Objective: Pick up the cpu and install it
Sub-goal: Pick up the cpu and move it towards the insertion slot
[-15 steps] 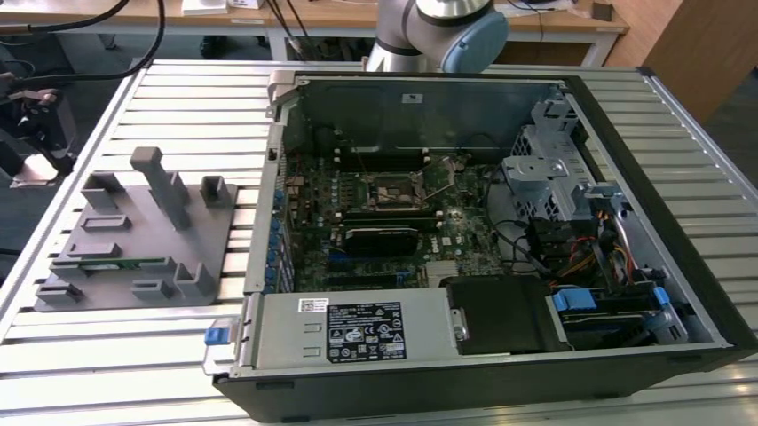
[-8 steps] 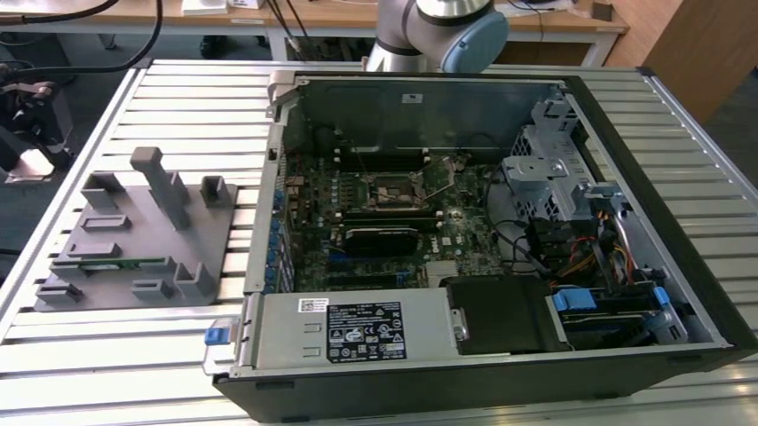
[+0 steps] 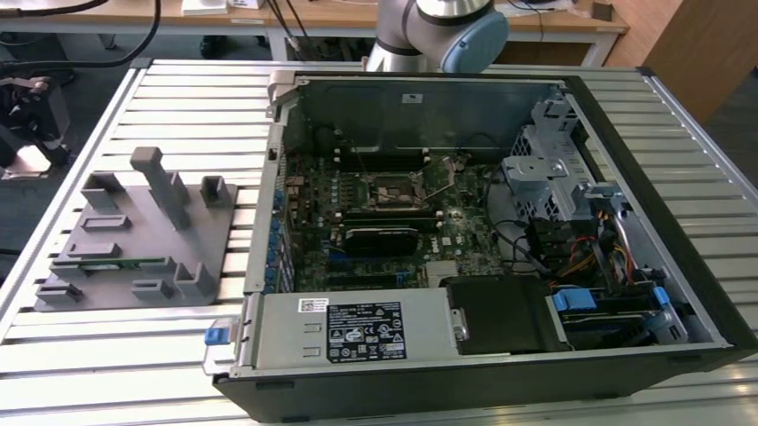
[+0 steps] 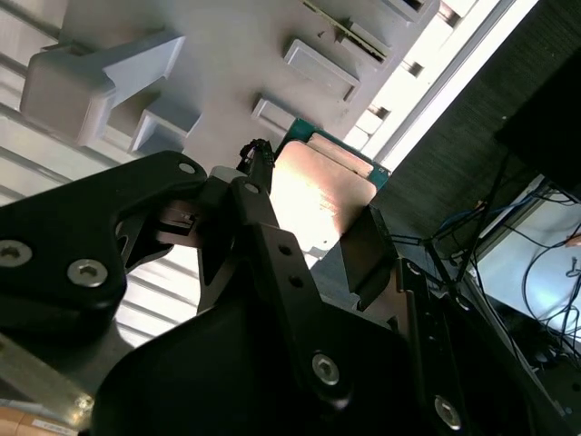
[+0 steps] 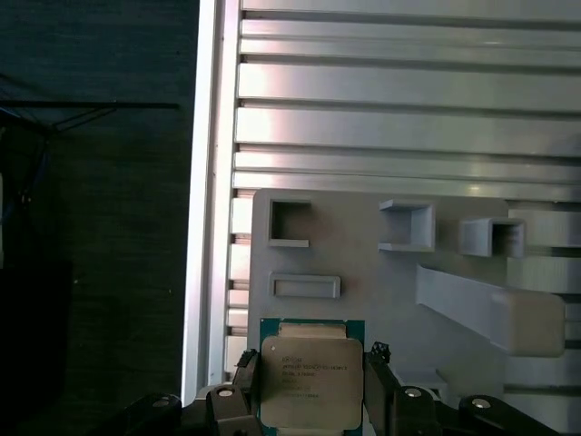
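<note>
The cpu (image 5: 311,381), a flat square chip with a shiny metal top and a thin green rim, sits between the two black fingers (image 5: 379,377) of my gripper (image 5: 311,365). The gripper is shut on its opposite edges. It hangs above the grey holder block (image 5: 381,291) on the slatted table. In the second wrist view the cpu (image 4: 318,195) glints between the fingers (image 4: 263,227) of the gripper (image 4: 313,204). The dark square socket (image 3: 391,189) with its thin lever lies on the motherboard inside the open computer case (image 3: 663,160).
The grey holder block (image 3: 130,240) with upright posts and pockets stands on the slatted table at the exterior view's left and carries a green memory stick (image 3: 113,264). Drive cages and cables (image 3: 569,231) crowd the case at the exterior view's right. The arm's base (image 3: 432,35) stands behind the case.
</note>
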You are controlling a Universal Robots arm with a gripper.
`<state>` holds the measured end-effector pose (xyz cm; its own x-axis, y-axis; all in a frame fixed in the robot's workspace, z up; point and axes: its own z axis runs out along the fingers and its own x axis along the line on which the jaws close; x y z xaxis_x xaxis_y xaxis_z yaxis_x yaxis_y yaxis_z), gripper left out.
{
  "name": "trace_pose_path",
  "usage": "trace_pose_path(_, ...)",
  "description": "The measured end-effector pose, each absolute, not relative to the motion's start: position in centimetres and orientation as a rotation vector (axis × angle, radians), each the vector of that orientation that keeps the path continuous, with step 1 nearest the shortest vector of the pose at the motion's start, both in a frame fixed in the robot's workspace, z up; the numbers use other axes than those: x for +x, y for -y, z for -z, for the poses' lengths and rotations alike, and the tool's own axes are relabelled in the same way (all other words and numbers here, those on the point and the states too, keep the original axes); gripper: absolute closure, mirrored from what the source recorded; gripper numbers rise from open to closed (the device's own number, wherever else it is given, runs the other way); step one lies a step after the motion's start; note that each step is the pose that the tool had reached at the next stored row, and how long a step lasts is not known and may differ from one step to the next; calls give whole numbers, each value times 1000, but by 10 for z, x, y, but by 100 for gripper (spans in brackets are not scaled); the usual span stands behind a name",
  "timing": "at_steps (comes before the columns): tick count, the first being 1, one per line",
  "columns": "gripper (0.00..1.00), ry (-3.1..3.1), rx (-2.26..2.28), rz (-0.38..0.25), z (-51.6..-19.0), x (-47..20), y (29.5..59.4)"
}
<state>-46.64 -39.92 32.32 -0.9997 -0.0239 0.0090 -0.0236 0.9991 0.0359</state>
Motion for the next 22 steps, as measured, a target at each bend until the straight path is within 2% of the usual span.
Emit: trace_pose_path(22, 46, 3132, 37, 56, -339, -466, 398)
